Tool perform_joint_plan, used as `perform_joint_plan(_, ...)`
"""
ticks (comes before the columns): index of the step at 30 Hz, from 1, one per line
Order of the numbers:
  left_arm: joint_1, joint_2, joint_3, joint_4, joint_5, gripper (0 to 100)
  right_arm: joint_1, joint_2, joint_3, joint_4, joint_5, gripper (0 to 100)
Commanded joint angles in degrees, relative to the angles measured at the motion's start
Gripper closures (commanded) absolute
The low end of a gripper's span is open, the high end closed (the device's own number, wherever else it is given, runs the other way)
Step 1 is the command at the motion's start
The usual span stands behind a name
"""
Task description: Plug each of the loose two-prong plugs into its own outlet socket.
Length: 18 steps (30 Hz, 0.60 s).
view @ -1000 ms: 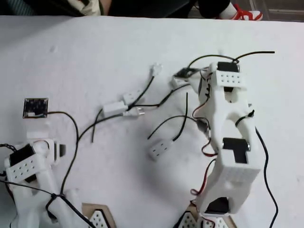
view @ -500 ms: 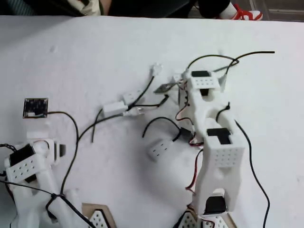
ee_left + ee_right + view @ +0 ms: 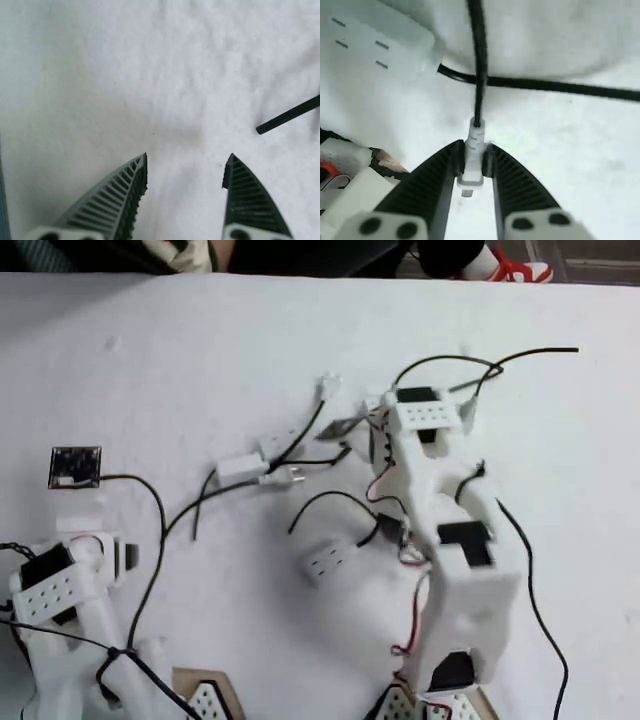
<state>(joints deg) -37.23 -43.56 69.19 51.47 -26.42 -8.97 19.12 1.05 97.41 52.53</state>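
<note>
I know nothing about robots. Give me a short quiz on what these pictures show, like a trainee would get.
1. True or false: the right tool is shut on a white plug.
2. What lies under the left tool? A a socket block; B bare table; C a plug.
3. Fill in: the held plug's cord is ____ in colour.
Key: 1 true; 2 B; 3 black.

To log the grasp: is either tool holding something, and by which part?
The right tool holds a white plug by the sides of its body; the left tool is open, holding nothing.
</note>
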Motion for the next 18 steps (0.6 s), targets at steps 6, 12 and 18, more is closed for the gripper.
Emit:
perform_joint_plan(6,-0.1,-0.8,-0.3,-0.8,0.1,75,0.9,-34.0,16.0,0.6,-20.2,98.1)
perform_joint_plan(12,-0.1,-0.8,-0.3,-0.8,0.1,75,-7.1,-52.0,28.0,-3.3,-33.4,98.1)
perform_joint_plan(18,-0.1,-0.8,-0.3,-0.8,0.1,75,-16.2,-68.8,40.1,-17.1,-44.7,98.1)
